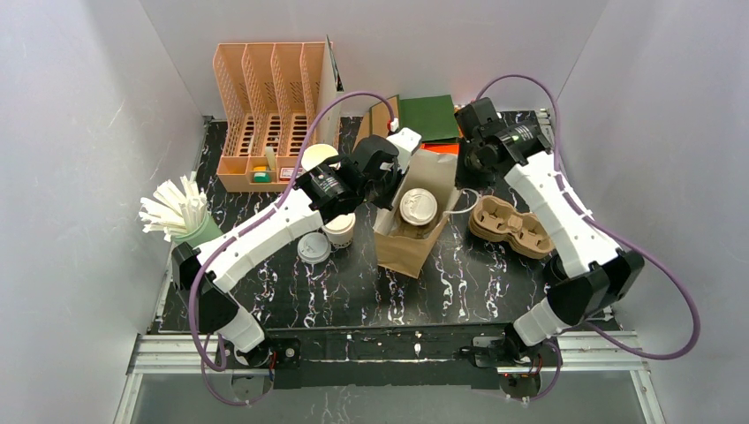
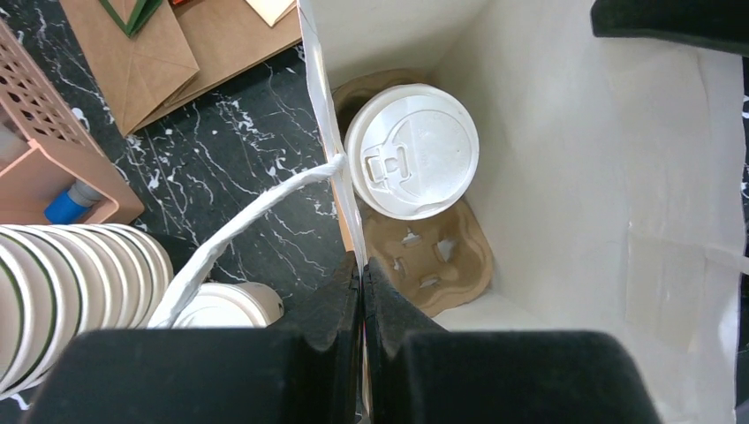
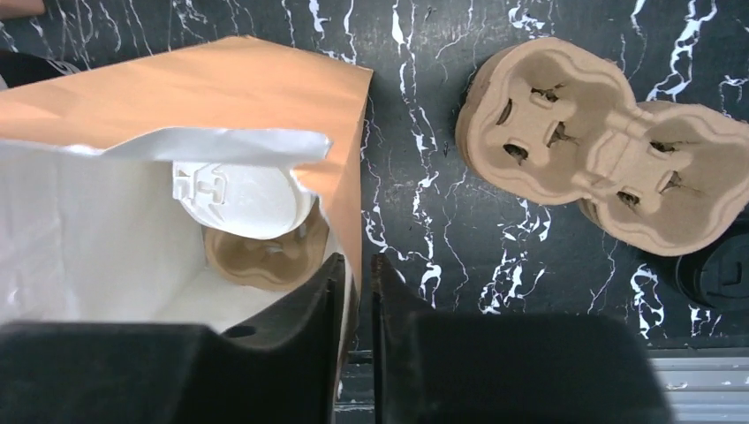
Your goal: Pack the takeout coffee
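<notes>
A brown paper bag (image 1: pixel 408 252) with a white lining stands open mid-table. Inside it a takeout coffee with a white sip lid (image 2: pixel 412 150) sits in a brown pulp carrier (image 2: pixel 437 261). My left gripper (image 2: pixel 362 265) is shut on the bag's left wall, beside its white handle (image 2: pixel 238 234). My right gripper (image 3: pixel 358 263) straddles the bag's right wall (image 3: pixel 349 177). Its jaws stand narrow, with a dark gap left between the wall and the outer finger. A second lidded coffee (image 1: pixel 339 230) stands on the table left of the bag, under my left arm.
A stack of empty pulp carriers (image 1: pixel 512 225) lies right of the bag. A loose white lid (image 1: pixel 313 247), a standing stack of lidless cups (image 2: pixel 71 283), a green cup of white straws (image 1: pixel 181 216) and a peach organizer (image 1: pixel 269 115) fill the left and back. Flat bags (image 1: pixel 428 119) lie behind.
</notes>
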### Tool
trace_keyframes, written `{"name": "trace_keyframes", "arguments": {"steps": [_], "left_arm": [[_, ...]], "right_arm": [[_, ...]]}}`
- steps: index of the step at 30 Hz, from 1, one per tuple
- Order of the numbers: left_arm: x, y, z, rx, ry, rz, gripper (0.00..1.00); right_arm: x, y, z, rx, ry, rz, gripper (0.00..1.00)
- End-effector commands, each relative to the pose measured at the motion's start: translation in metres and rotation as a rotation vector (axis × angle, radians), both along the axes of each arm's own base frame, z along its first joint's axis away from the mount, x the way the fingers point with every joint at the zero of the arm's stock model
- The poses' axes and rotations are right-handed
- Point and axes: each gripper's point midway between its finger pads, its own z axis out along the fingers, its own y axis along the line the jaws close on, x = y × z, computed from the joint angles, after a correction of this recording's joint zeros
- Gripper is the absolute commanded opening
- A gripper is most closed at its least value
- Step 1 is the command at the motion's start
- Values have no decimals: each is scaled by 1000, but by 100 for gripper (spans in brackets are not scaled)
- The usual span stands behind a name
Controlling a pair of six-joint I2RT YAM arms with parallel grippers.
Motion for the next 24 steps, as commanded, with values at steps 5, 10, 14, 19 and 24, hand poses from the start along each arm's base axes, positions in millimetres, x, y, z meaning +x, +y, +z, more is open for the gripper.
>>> {"name": "trace_keyframes", "arguments": {"steps": [5,10,14,19,24], "left_arm": [[14,15,49,-18,-169,34,0],[20,10,60,-39,-193,37,0],[22,8,65,-47,-213,29,0],[20,4,72,-105,-253,3,0],[12,2,60,-108,-228,-31,0]], "right_arm": [[-13,13,-11,120,-24,79,12],[-21,20,-19,185,-70,122,5],[-31,22,-35,199,-43,155,4],[-44,18,-58,221,-76,183,6],[-47,21,-57,237,-96,220,9]]}}
